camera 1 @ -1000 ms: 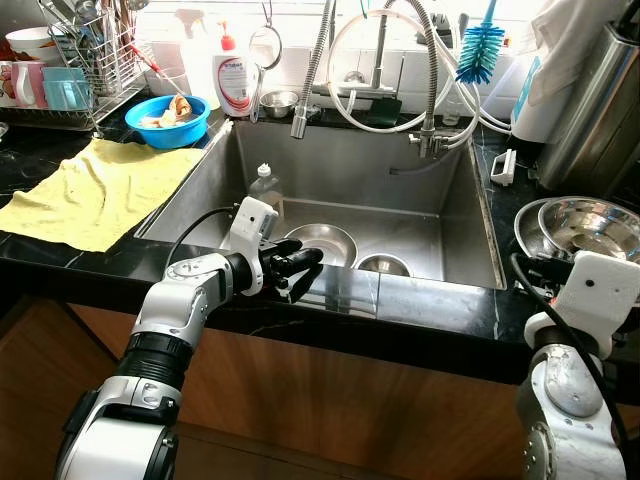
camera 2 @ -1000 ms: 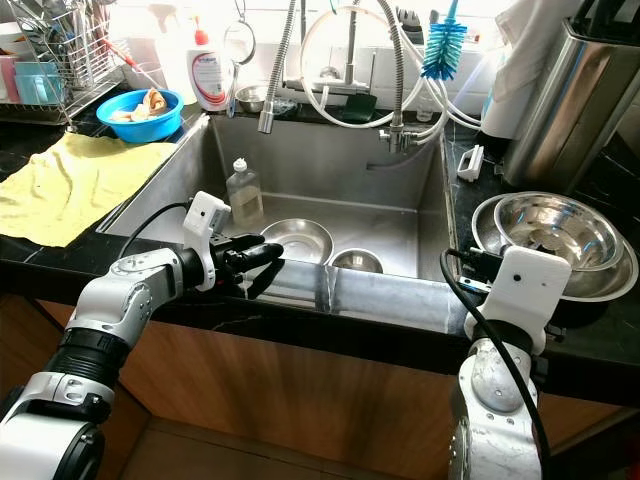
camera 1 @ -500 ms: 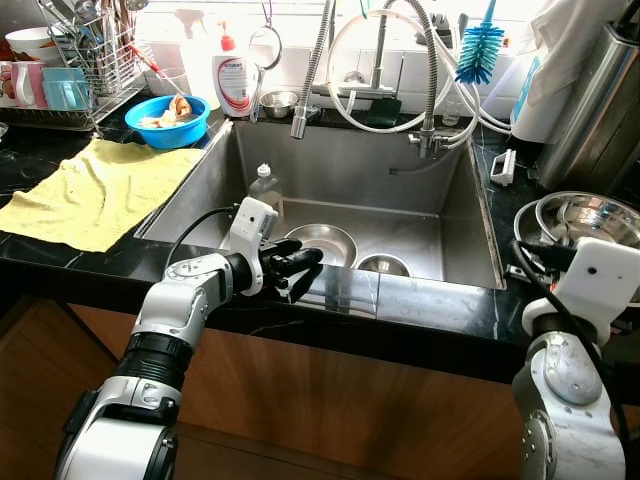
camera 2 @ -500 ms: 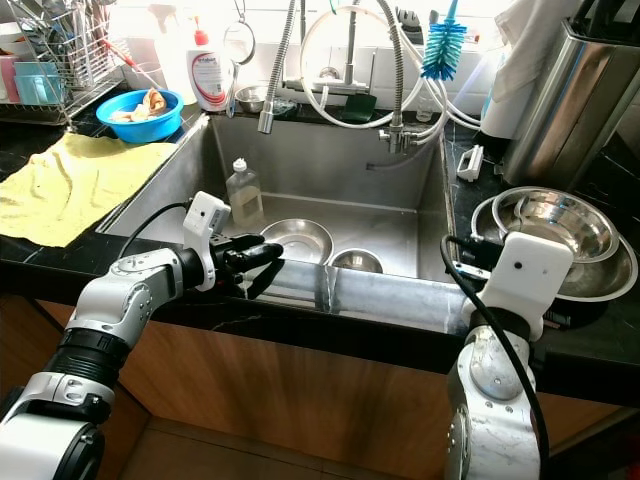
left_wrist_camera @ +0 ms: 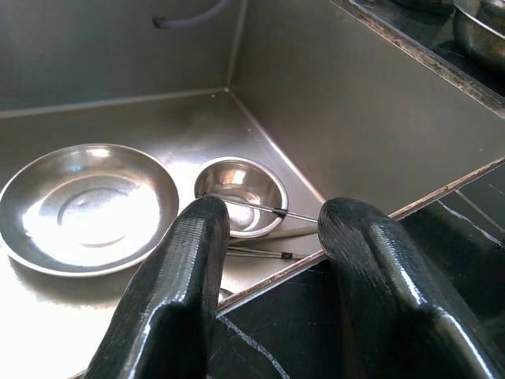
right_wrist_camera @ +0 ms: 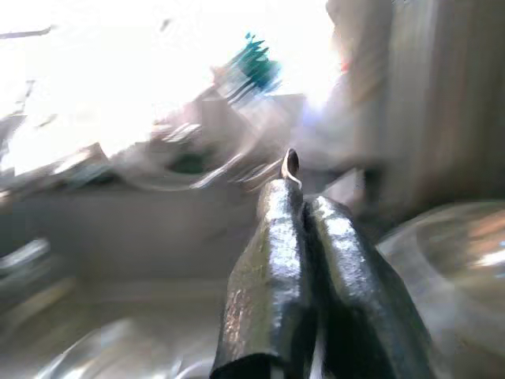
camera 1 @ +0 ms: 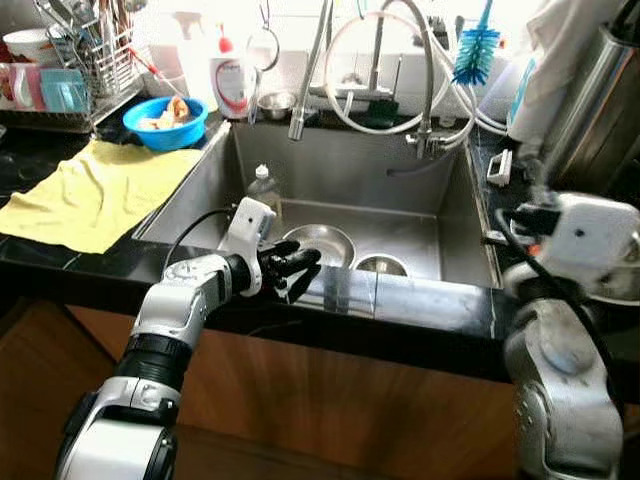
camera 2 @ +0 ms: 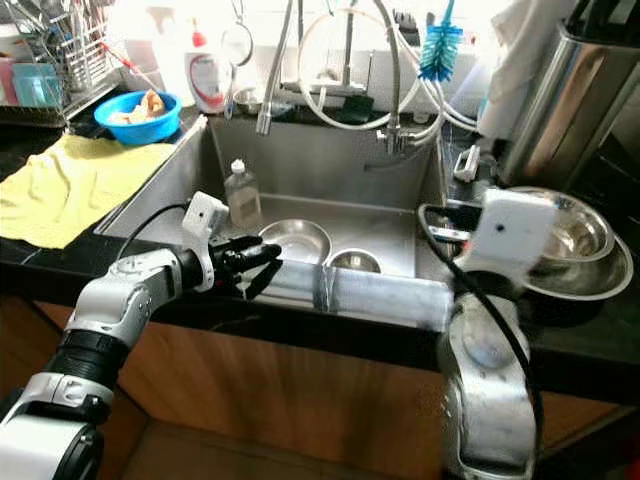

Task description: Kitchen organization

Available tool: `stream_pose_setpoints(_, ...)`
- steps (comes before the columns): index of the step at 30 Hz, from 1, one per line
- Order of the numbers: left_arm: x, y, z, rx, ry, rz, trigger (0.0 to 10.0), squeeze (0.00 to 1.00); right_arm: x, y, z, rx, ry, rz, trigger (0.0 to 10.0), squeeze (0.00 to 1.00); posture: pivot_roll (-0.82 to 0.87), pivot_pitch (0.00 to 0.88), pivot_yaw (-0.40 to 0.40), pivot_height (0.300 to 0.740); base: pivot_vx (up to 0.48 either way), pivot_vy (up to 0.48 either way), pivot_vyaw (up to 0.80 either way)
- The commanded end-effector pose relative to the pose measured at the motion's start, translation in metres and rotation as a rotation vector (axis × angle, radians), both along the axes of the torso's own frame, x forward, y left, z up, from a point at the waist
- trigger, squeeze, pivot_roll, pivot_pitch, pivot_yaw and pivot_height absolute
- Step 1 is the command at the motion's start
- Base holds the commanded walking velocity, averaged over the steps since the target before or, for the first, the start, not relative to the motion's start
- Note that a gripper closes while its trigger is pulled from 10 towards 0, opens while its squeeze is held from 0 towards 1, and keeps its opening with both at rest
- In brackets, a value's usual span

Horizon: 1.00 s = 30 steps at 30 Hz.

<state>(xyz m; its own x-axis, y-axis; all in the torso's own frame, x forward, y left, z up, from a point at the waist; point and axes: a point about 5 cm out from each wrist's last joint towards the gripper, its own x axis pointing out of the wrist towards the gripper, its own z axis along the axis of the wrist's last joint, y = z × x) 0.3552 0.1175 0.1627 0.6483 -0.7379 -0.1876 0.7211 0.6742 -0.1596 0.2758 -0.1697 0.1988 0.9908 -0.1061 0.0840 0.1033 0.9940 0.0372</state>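
My left gripper [camera 1: 296, 268] rests on the sink's front rim [camera 1: 380, 292], open, with nothing between its fingers [left_wrist_camera: 170, 300]. Beyond it on the sink floor lie a shallow steel dish [left_wrist_camera: 87, 205] and a small steel bowl [left_wrist_camera: 241, 185] with thin metal sticks [left_wrist_camera: 260, 212] across it. My right arm's white wrist [camera 2: 510, 228] hangs over the sink's right edge, in front of stacked steel bowls [camera 2: 580, 235] on the counter. In the blurred right wrist view, my right gripper [right_wrist_camera: 300, 193] is shut, and a thin silvery piece [right_wrist_camera: 290, 164] pokes out at its tips.
A soap bottle [camera 1: 263, 187] stands in the sink's left corner. A yellow cloth [camera 1: 95, 190], a blue bowl [camera 1: 165, 118] and a dish rack [camera 1: 80, 70] occupy the left counter. Faucet hoses [camera 1: 400, 70] and a blue brush [camera 1: 476, 45] hang behind. A tall steel container [camera 2: 565, 100] stands far right.
My right arm has risen and swung left from the steel bowls toward the sink's right edge. The left arm has not moved.
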Motion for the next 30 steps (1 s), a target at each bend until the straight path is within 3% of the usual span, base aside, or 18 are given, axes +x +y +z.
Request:
stream_pose_setpoints(1, -0.006, 0.001, -0.022, 0.024, 0.09, 0.002, 10.0, 0.0, 0.007, 0.0, -0.001, -0.025, 0.018, 0.053, 10.0, 0.0, -0.12, 0.0, -0.017, 0.74, 0.0, 0.0, 0.0)
stream_pose_setpoints(11, -0.008, 0.002, -0.022, 0.021, 0.089, 0.002, 10.0, 0.0, 0.04, 0.005, -0.001, 0.055, 0.015, 0.256, 10.0, 0.0, -0.1, 0.0, -0.023, 0.74, 0.0, 0.0, 0.0)
stream_pose_setpoints(18, -0.008, 0.003, -0.023, 0.025, 0.088, 0.003, 10.0, 0.0, 0.052, 0.017, -0.017, 0.08, 0.106, 0.46, 10.0, 0.0, -0.09, 0.0, -0.023, 0.74, 0.0, 0.0, 0.0)
stream_pose_setpoints(21, -0.008, 0.001, -0.022, 0.022, 0.086, -0.001, 10.0, 0.0, 0.055, 0.013, -0.03, 0.088, 0.184, 0.471, 10.0, 0.0, -0.09, 0.0, -0.025, 0.74, 0.0, 0.0, 0.0)
stream_pose_setpoints(27, -0.009, 0.002, -0.022, 0.024, 0.088, 0.006, 10.0, 0.0, 0.056, 0.008, -0.04, 0.073, 0.245, 0.494, 10.0, 0.0, -0.09, 0.0, -0.03, 0.74, 0.0, 0.0, 0.0)
stream_pose_setpoints(28, -0.009, 0.002, -0.023, 0.025, 0.089, 0.008, 10.0, 0.0, 0.057, 0.003, -0.045, 0.034, 0.269, 0.465, 10.0, 0.0, -0.09, 0.0, -0.031, 0.74, 0.0, 0.0, 0.0)
stream_pose_setpoints(30, -0.009, 0.003, -0.023, 0.023, 0.09, 0.007, 10.0, 0.0, 0.058, -0.001, -0.048, 0.054, 0.281, 0.438, 10.0, 0.0, -0.09, 0.0, -0.031, 0.74, 0.0, 0.0, 0.0)
